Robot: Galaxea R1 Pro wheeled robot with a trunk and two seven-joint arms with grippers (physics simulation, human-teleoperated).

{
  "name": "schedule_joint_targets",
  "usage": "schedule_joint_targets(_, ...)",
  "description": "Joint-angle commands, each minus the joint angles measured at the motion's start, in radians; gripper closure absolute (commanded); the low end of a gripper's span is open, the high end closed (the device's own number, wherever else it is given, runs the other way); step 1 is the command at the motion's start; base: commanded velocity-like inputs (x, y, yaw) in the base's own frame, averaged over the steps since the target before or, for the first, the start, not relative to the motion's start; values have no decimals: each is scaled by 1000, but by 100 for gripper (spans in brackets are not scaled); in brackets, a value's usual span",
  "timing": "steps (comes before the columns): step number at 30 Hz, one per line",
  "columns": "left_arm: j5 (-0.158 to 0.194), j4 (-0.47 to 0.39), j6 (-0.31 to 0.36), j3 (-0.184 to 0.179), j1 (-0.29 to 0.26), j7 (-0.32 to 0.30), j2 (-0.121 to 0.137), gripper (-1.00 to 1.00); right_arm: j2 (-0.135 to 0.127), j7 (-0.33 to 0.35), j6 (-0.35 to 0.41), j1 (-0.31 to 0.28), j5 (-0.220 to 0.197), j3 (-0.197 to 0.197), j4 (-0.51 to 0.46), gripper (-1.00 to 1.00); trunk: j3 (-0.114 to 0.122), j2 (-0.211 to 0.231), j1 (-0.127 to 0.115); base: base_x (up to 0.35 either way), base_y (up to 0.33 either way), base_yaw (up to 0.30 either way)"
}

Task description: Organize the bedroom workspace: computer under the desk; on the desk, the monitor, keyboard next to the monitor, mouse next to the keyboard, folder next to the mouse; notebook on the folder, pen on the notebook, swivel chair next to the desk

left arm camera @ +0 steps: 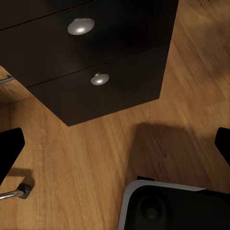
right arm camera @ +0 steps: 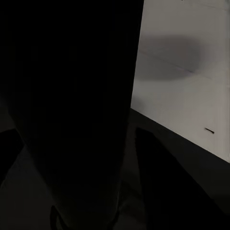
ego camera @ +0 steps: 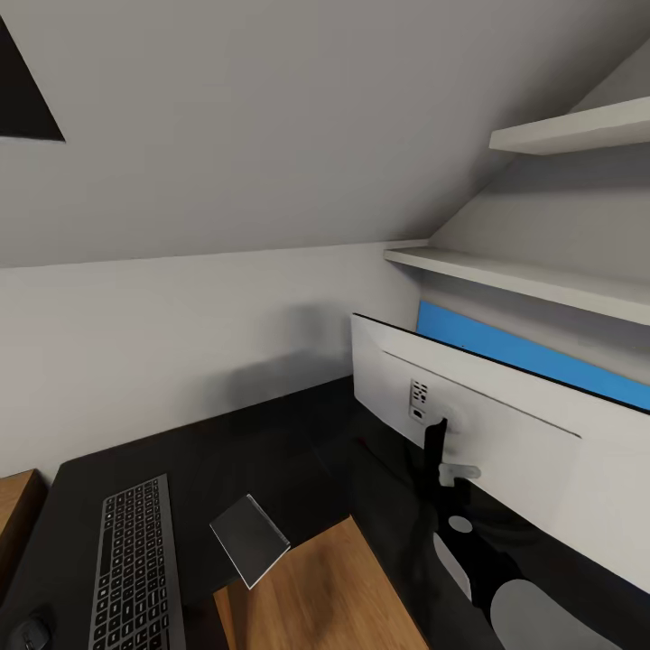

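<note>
- My right gripper held the monitor (ego camera: 506, 424) up at the right of the head view, its pale back toward me and my own black right arm (ego camera: 435, 456) at its back, so that part was still under way.
- The keyboard (ego camera: 135, 569) lay on the desk at lower left, well apart from the monitor; I judged it had yet to be brought next to it.
- The mouse (ego camera: 32, 630) sat at the bottom left corner, just beside the keyboard's near end.
- A bright blue strip, a wide panel and not the folder, showed behind the monitor's top edge, under the lower wall shelf (ego camera: 524, 280); whether it rested on the desk I could not tell.
- A small grey tilted panel (ego camera: 250, 539) hung over the desk's inner edge; I could not identify it.
- Notebook, pen and chair placement were still left, by my reckoning.
- My left gripper (left arm camera: 115, 143) pointed down at the wood floor (left arm camera: 96, 153) near the drawer unit (left arm camera: 86, 52) with its silver knobs (left arm camera: 80, 26); its fingertips stood wide apart at the frame's edges, holding nothing.
- My right wrist camera faced a dark upright mass close up, with the pale wall (right arm camera: 187, 72) at upper right; those jaws held the monitor.
</note>
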Motion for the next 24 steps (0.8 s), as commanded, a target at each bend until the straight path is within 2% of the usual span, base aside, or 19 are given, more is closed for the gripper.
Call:
schedule_joint_targets(1,9,-2,-1,-9,0,3,1,-100,-1,-7,-6,-1,-16,9,1,100,-1,-1,0,0,0,0)
schedule_joint_targets(7,9,-2,1,-9,0,3,1,-100,-1,-7,-6,-1,-16,9,1,100,-1,-1,0,-156,0,0)
schedule_joint_targets(24,9,-2,1,-7,0,3,2,-100,-1,-6,-6,-1,-16,9,1,100,-1,-1,0,-329,0,0)
